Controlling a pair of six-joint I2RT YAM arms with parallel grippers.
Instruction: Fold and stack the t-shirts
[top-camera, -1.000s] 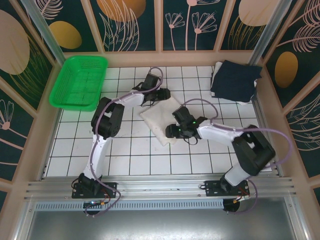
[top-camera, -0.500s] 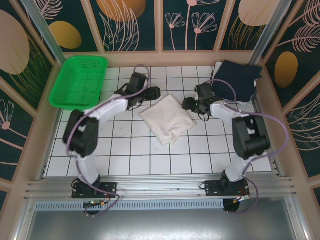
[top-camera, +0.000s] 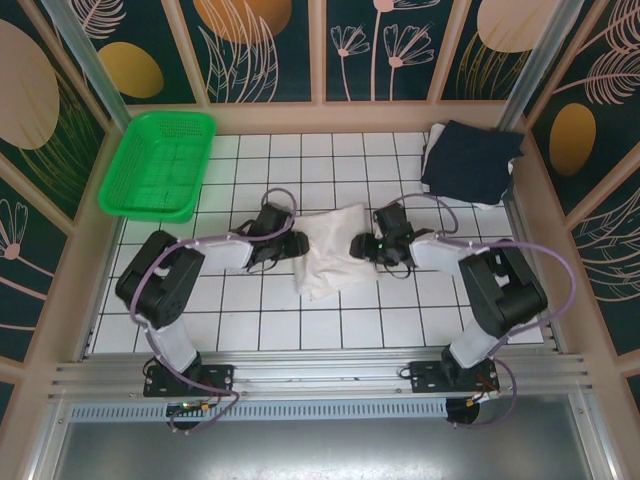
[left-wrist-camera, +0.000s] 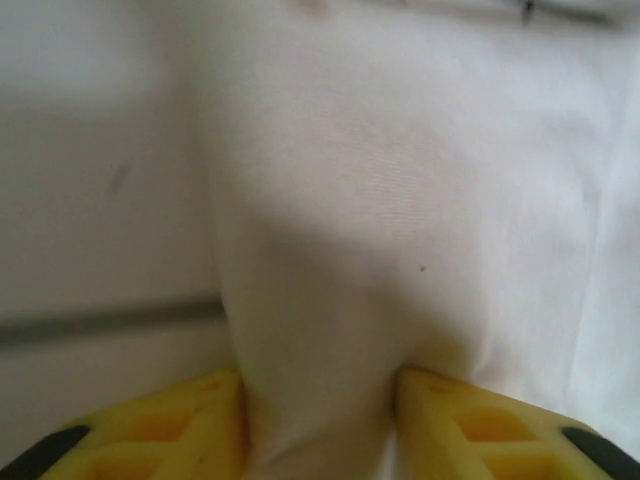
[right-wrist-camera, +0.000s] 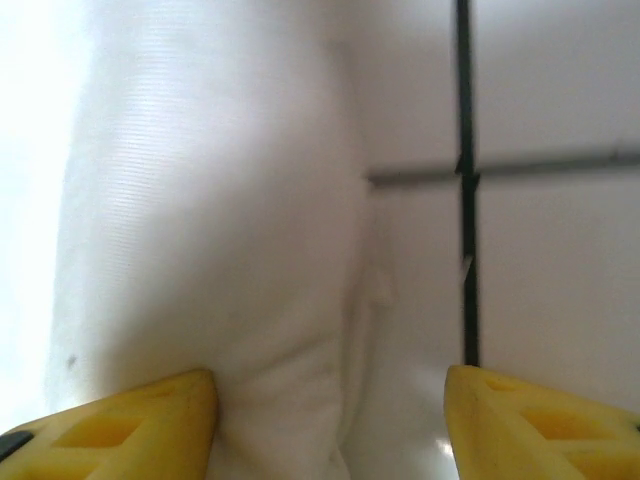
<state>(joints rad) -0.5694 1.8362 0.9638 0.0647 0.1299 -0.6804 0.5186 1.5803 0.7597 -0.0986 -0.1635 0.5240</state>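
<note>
- The cream, soft cotton t-shirt (top-camera: 330, 255) lies folded into a compact, slightly rumpled packet on the middle of the white tiled table (top-camera: 260, 310), between the two arms. Its left and right edges are bunched up where the grippers meet it.
- The dark navy t-shirt (top-camera: 468, 160) sits folded in the far right corner, well apart from the cream one. I judge it to be the start of the stack, so the cream packet probably has to be carried there.
- The two arms come in from opposite sides, which suits lifting the packet level so its folds do not fall open.
- The left gripper (top-camera: 292, 247) is at the packet's left edge. In the left wrist view a thick tuck of cloth (left-wrist-camera: 330, 300) fills the whole gap between its yellow fingers (left-wrist-camera: 200, 425) and touches both, so it is clamped on the cream shirt.
- The right gripper (top-camera: 362, 245) is at the packet's right edge. In the right wrist view its yellow fingers (right-wrist-camera: 150, 415) stand wide apart and are not clamped. The folded cloth edge (right-wrist-camera: 230, 250) lies against the left finger, and bare tile shows before the other.
- My judgement is that the right jaws need to close on that edge before any lift; a one-sided pull could drag the packet open.
- The bright green plastic mesh basket (top-camera: 150, 170) rests at the far left, away from both shirts.
</note>
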